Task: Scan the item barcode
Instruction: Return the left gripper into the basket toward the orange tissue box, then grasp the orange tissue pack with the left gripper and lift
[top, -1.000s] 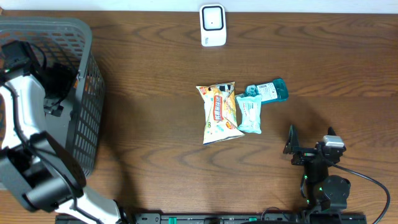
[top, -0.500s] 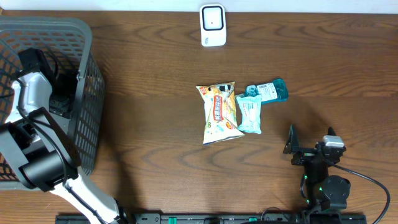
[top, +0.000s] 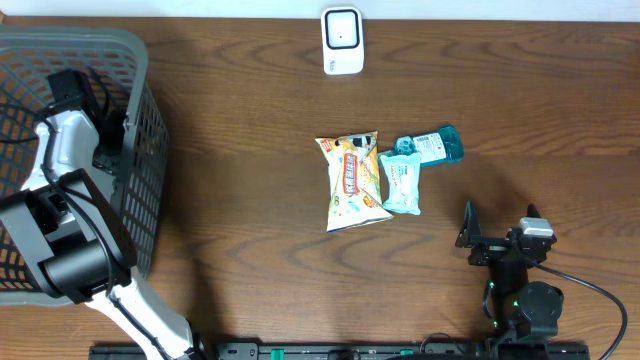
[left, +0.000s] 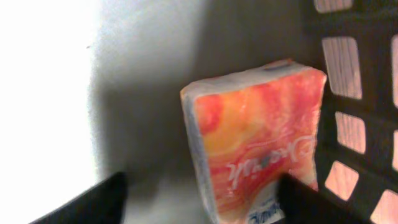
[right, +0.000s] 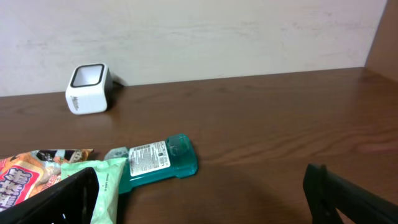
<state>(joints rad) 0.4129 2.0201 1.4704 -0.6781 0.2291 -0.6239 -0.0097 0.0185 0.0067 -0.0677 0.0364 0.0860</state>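
- Table (top: 250, 130): dark wood, clear grain, smooth with a low sheen.
- Basket (top: 100, 38), upper left: grey matt plastic mesh.
- Scanner (top: 341, 40), top centre: glossy white plastic.
- Snack bag (top: 352, 180): shiny printed film.
- Bottle (top: 440, 146): translucent teal plastic, paper label.
- Tissue pack (left: 255, 137): soft, glossy wrap.

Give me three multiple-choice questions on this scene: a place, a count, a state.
1. Where is the white scanner?
A. on a shelf
B. at the far edge of the table
C. in a gripper

2. How many items lie mid-table?
A. two
B. three
C. five

3. The right gripper is
A. open, empty
B. shut on a bottle
C. shut on a bag

1 B: it stands there alone.
2 B: snack bag, wipes pack, teal bottle.
3 A: fingers wide apart, nothing between.
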